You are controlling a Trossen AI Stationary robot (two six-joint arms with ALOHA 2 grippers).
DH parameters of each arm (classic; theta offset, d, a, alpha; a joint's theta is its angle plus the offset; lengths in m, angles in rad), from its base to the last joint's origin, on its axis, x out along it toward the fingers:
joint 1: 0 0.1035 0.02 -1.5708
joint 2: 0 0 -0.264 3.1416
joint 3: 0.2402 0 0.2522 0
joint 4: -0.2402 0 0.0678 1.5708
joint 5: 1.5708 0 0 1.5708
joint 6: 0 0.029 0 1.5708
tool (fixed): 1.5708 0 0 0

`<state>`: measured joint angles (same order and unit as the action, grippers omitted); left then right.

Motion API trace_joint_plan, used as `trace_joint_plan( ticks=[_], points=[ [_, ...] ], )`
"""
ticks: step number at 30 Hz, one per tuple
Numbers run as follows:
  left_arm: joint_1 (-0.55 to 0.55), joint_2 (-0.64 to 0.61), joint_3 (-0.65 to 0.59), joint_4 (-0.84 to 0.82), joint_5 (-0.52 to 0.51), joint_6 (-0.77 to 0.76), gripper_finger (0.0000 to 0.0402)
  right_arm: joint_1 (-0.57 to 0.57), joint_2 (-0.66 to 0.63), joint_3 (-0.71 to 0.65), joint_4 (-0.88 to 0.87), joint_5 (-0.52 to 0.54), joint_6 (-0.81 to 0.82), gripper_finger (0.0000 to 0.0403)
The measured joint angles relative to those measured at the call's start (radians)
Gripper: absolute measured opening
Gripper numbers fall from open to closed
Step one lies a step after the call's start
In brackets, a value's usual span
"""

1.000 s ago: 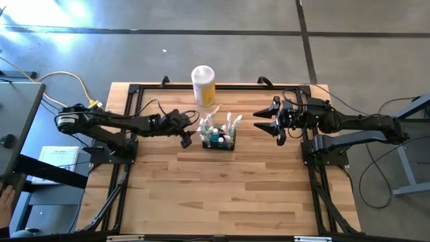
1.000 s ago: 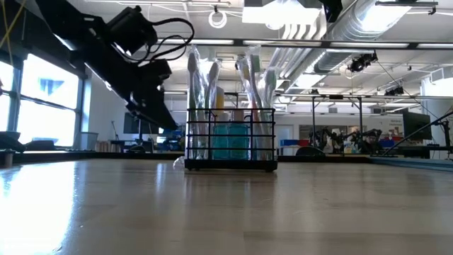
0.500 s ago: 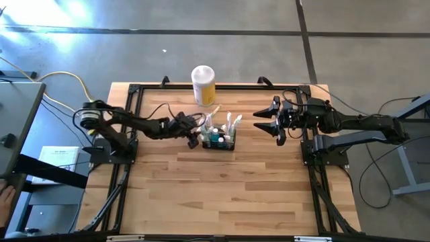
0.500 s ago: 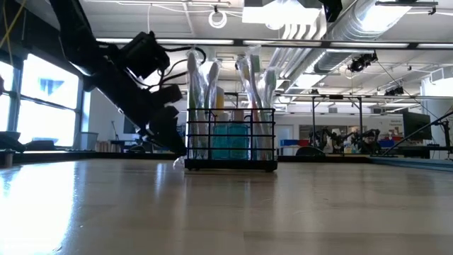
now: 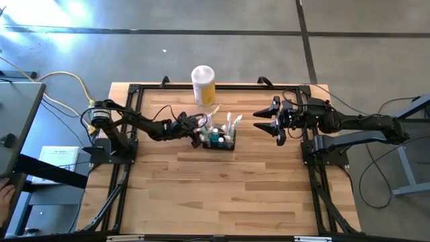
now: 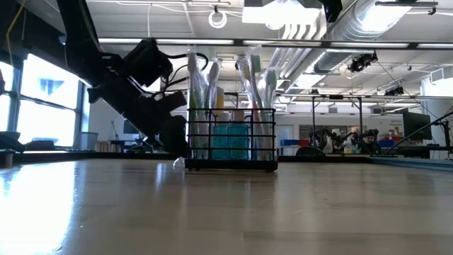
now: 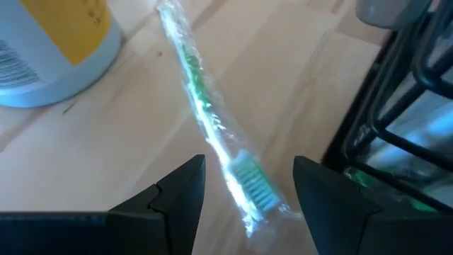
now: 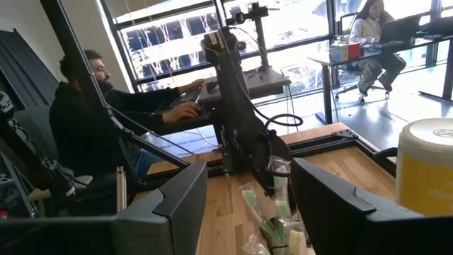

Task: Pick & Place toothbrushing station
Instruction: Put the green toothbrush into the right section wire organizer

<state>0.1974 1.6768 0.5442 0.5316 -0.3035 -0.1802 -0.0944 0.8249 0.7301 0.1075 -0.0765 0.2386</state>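
Small black wire-mesh rectangular basket (image 5: 218, 139), packed with upright wrapped toothbrushes and a teal bottle, stands on the wooden bench (image 5: 222, 188) near its far middle, just in front of the tall yellow-and-white cylindrical canister (image 5: 203, 85). A loose green toothbrush in clear wrap (image 7: 212, 134) lies flat on the bench beside the basket's wall. Left end effector (image 7: 248, 191) hovers low over that brush, fingers spread apart, empty, likely lined up to pinch it. Right end effector (image 5: 269, 121) waits partly open, well apart from the basket.
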Motion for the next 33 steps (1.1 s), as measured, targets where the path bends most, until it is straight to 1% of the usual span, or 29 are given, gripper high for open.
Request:
trace_joint_plan(
  ticks=[7, 13, 16, 23, 33],
  points=[
    [0.000, 0.047, 0.002, 0.008, -0.008, -0.011, 0.0207, 0.000, 0.000, 0.000, -0.001, 0.000, 0.000, 0.0196],
    [0.000, 0.048, 0.002, -0.003, -0.009, -0.027, 0.0207, 0.000, 0.000, 0.000, -0.005, 0.000, 0.000, 0.0196],
    [0.000, 0.048, 0.003, -0.013, -0.007, -0.031, 0.0198, 0.000, 0.000, 0.000, -0.005, 0.014, 0.000, 0.0196],
    [-0.001, 0.046, 0.004, -0.051, -0.002, -0.086, 0.0138, 0.000, 0.000, 0.000, -0.007, 0.026, 0.000, 0.0196],
    [-0.002, 0.038, 0.002, -0.065, -0.001, -0.087, 0.0020, 0.000, 0.000, 0.000, -0.007, 0.026, 0.000, 0.0196]
  ],
)
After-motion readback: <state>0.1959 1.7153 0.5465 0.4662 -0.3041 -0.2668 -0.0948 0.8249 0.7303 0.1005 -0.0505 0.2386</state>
